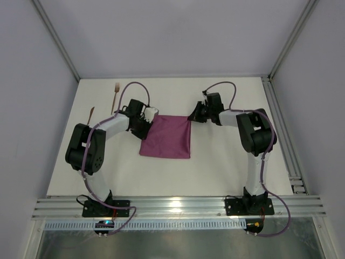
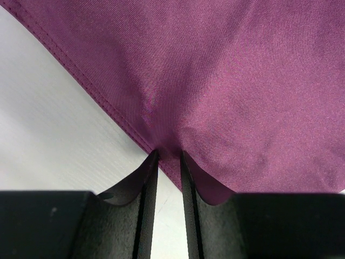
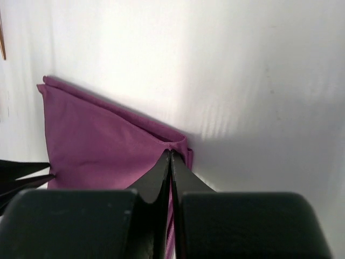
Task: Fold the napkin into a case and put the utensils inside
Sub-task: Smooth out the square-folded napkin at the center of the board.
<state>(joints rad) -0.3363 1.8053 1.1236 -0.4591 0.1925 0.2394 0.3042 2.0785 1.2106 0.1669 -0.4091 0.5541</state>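
The plum-purple napkin lies flat mid-table, folded into a rectangle with layered edges showing in the right wrist view. My left gripper is at the middle of its left edge; in the left wrist view the jaws stand a narrow gap apart with the napkin's hem between the tips and the cloth puckered there. My right gripper is shut on the far right corner. The wooden fork and the slim knife lie on the table at the far left, apart from both grippers.
The white table is bounded by grey walls at the back and sides and an aluminium rail at the near edge. The left gripper's fingers show at the left of the right wrist view.
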